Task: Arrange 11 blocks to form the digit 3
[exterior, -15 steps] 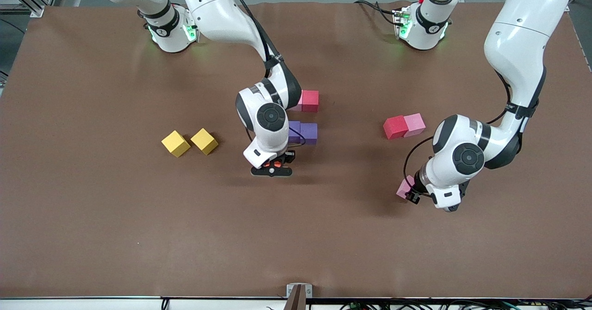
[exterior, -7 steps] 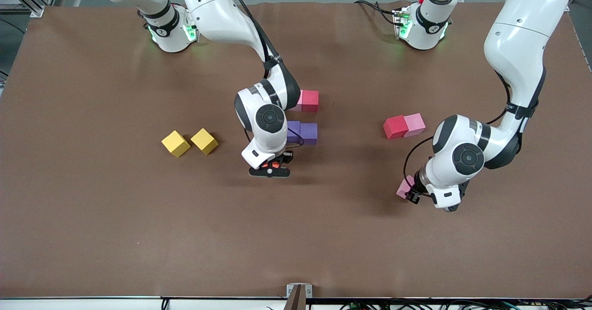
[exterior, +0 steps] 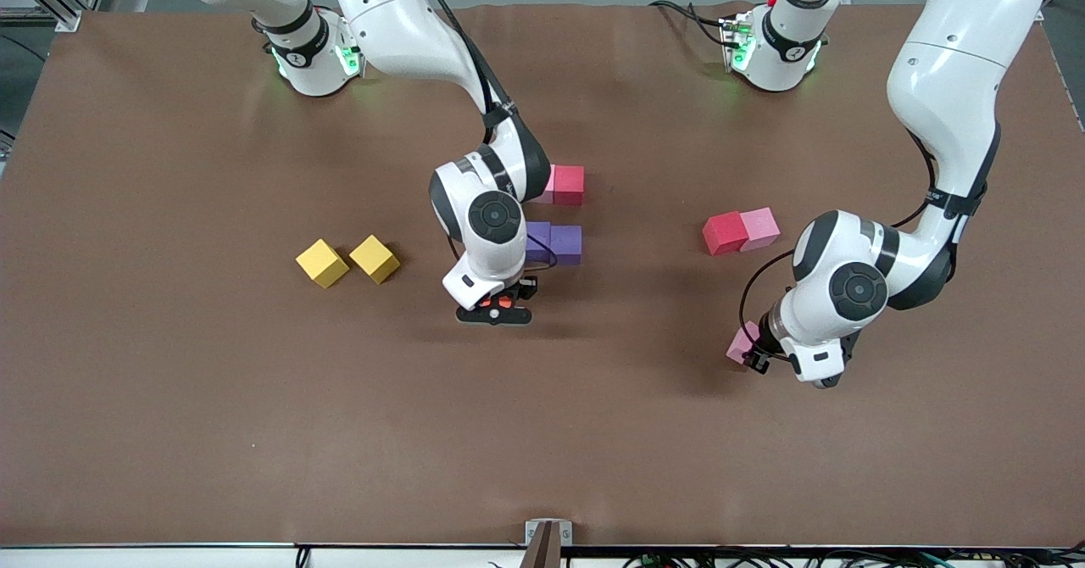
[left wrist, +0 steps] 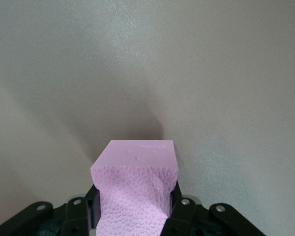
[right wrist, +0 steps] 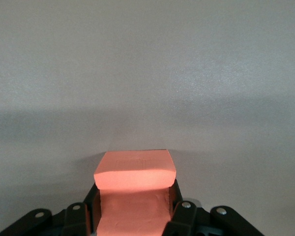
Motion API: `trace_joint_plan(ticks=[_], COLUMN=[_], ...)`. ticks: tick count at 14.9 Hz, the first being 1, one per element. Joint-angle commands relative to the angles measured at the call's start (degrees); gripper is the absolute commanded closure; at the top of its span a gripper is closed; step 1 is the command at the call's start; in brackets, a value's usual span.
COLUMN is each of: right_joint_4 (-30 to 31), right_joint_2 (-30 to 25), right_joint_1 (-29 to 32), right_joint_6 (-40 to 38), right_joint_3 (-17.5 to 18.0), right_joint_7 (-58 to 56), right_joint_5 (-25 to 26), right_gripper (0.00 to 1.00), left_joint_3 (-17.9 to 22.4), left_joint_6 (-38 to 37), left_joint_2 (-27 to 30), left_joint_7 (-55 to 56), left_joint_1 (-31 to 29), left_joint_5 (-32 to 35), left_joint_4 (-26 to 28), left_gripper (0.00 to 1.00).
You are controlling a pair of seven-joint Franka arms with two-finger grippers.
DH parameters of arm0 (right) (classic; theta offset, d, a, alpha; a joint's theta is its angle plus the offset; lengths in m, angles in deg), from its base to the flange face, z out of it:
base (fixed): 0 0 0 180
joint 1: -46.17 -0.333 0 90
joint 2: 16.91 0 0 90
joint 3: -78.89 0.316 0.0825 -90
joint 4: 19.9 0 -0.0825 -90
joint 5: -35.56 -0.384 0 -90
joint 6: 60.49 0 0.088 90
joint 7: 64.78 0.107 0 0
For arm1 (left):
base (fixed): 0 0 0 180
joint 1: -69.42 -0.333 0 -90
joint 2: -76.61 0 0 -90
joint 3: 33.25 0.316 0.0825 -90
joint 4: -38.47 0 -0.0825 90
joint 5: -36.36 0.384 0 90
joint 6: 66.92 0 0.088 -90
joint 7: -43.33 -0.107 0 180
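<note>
My right gripper (exterior: 496,303) is shut on an orange cube (right wrist: 135,172), low over the table just nearer the camera than two touching purple cubes (exterior: 566,244). A red cube (exterior: 569,184) touches a pink cube (exterior: 548,185) that my right arm partly hides. My left gripper (exterior: 751,351) is shut on a pink cube (exterior: 741,342), which also shows in the left wrist view (left wrist: 135,167), low over the table nearer the camera than a touching red cube (exterior: 724,234) and pink cube (exterior: 760,228). The light blue and green cubes are out of view. No digit figure shows.
Two yellow cubes (exterior: 322,263) (exterior: 375,258) sit side by side toward the right arm's end of the table. A small metal bracket (exterior: 548,534) stands at the table's edge nearest the camera. The brown mat (exterior: 254,415) covers the table.
My right gripper with the orange cube has shifted very slightly toward the yellow cubes. My left arm and all the loose cubes have not moved.
</note>
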Motion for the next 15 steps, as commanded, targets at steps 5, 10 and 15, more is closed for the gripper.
trace_joint_plan(ticks=[5, 10, 15], right_joint_4=[1.6, 1.5, 1.5], right_joint_2=[-1.8, -1.7, -1.6], right_joint_1=[-1.0, -1.1, -1.1], right_joint_6=[0.6, 0.6, 0.6], right_joint_3=[-0.1, -0.2, -0.2], right_joint_7=[0.6, 0.5, 0.4], right_joint_5=[-0.7, -1.7, -1.7], right_gripper=[0.97, 0.97, 0.97], left_joint_3=[-0.2, -0.2, -0.2], left_joint_6=[-0.3, -0.3, -0.3], left_joint_2=[-0.5, -0.4, -0.4], left_joint_7=[-0.2, -0.1, -0.1], left_joint_1=[-0.2, -0.2, -0.2], left_joint_5=[-0.6, -0.6, -0.6], left_joint_4=[-0.7, -0.7, -0.7], left_gripper=[0.67, 0.67, 0.67])
